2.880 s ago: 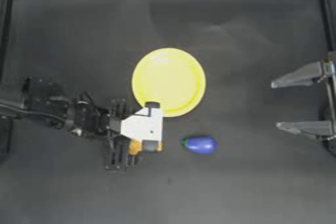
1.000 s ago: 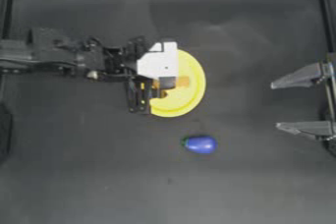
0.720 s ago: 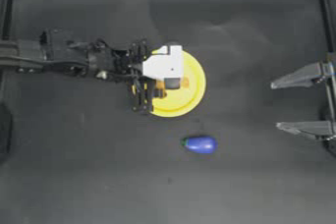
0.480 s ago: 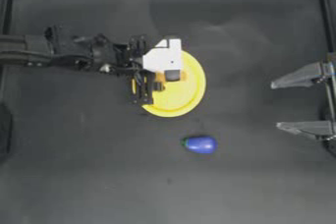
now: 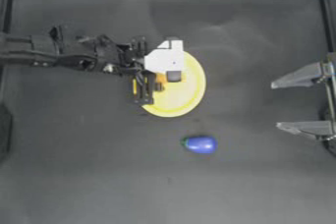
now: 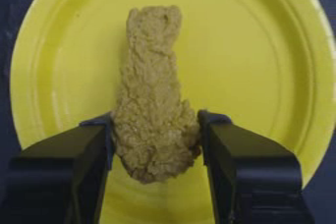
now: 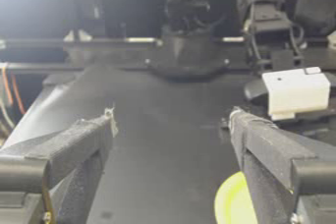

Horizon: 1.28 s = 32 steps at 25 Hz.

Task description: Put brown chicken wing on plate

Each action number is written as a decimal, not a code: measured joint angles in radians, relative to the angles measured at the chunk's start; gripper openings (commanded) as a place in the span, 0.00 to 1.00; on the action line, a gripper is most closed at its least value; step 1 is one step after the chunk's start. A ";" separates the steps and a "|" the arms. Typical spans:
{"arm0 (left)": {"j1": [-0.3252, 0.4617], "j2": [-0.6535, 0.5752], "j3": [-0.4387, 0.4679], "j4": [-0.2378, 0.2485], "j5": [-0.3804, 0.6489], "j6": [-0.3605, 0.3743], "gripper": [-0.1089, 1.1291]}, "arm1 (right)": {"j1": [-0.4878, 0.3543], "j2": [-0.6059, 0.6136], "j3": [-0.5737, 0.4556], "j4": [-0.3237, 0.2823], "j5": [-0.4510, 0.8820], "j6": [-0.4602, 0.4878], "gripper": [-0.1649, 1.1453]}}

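Now placing: left gripper (image 6: 154, 142) is gripping the wing (image 6: 154, 95) in its jaws, holding it over the plate (image 6: 263, 70). Next, judging by this: lower slightly and open. Right gripper (image 5: 298, 102) is idling open at the counter's right edge.

A rough, crumbly, matt crust is seen on the brown chicken wing (image 6: 154, 100). The plate (image 6: 263, 70) is shown smooth and faintly glossy; the bench (image 5: 98, 169) is kept dark and matt.
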 measured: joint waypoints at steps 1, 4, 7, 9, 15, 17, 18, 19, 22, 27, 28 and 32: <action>0.000 0.000 -0.003 -0.009 0.000 0.002 0.85 | 0.000 0.000 0.000 0.000 0.000 0.000 0.88; -0.003 0.002 -0.017 -0.017 0.000 0.002 0.94 | 0.000 0.000 0.000 0.000 0.000 0.000 0.88; 0.003 0.000 -0.021 -0.015 0.002 0.002 0.91 | 0.000 0.000 0.000 0.000 0.000 0.000 0.88; 0.003 0.002 -0.021 -0.017 0.002 0.003 0.90 | 0.002 0.000 0.000 0.000 0.000 0.000 0.88; 0.005 0.000 -0.021 -0.015 0.002 0.008 0.90 | 0.000 0.000 0.000 0.000 0.000 0.000 0.88; 0.005 -0.002 -0.021 -0.011 0.003 0.011 0.89 | 0.000 0.000 0.000 0.000 0.000 0.000 0.88; 0.005 -0.005 -0.021 -0.008 0.003 0.014 0.89 | 0.000 0.000 0.000 0.000 0.000 0.000 0.88; 0.006 -0.012 -0.021 -0.003 0.002 0.015 0.89 | 0.000 0.000 0.000 0.000 0.000 0.000 0.88; 0.008 -0.060 -0.021 0.002 0.003 0.017 0.88 | 0.002 0.000 0.000 0.000 0.000 0.000 0.88; 0.008 -0.163 -0.017 0.005 0.003 0.015 0.88 | 0.000 0.000 0.000 0.000 0.000 0.000 0.88; 0.008 -0.181 -0.015 0.005 0.002 0.015 0.88 | 0.000 0.000 0.003 0.000 0.000 0.000 0.88; -0.015 -0.262 0.021 0.003 -0.003 0.006 0.88 | 0.002 0.000 0.000 0.000 0.000 0.000 0.88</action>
